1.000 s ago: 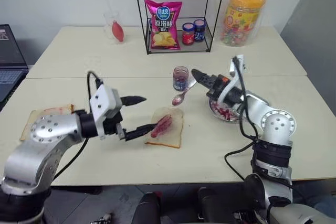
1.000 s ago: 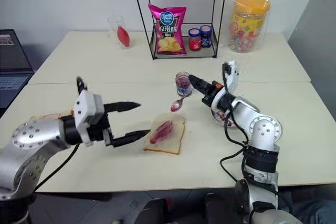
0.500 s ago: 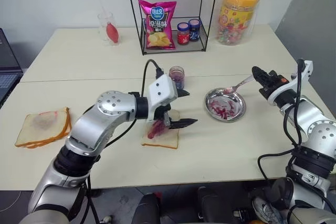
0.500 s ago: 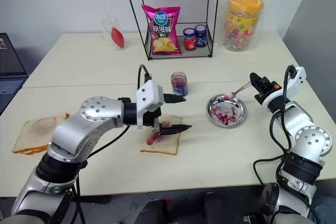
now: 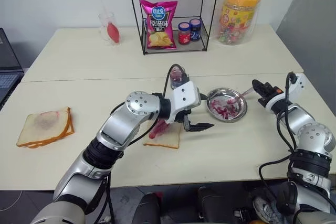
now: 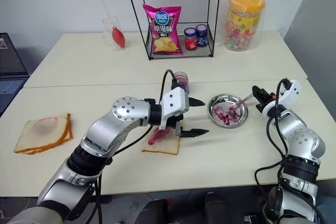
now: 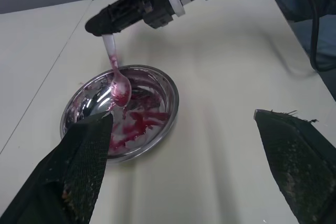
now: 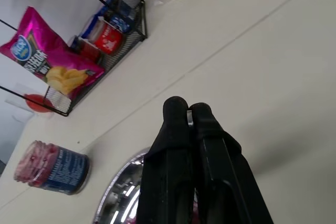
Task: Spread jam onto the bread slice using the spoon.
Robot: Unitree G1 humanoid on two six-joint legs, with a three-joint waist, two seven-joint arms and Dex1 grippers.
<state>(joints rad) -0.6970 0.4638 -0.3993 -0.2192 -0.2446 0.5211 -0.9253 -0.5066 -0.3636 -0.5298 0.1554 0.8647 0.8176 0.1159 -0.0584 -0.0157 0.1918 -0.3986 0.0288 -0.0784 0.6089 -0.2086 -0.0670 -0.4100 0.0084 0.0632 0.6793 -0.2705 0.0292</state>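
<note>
the square white bread slice (image 5: 165,134) already carries a red jam streak; spreading seems unfinished. the right gripper (image 5: 258,87) clamps the slim silver spoon (image 5: 237,96) over the steel dish (image 5: 226,105); the left gripper (image 5: 198,114) gapes empty.

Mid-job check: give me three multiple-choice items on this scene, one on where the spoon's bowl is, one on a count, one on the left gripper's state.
1. Where is the bowl of the spoon?
A. over the steel dish
B. inside the open jam jar
C. on the bread slice

2. How many lidded small jars stand beside the chip bag in the wire rack?
A. one
B. two
C. four

3. The left gripper is:
A. shut on the spoon
B. open and holding nothing
C. shut on the bread slice

Key: 1 A, the right gripper holds the spoon over the dish; 2 B, one red and one blue jar; 3 B, its fingers stand wide apart.
</note>
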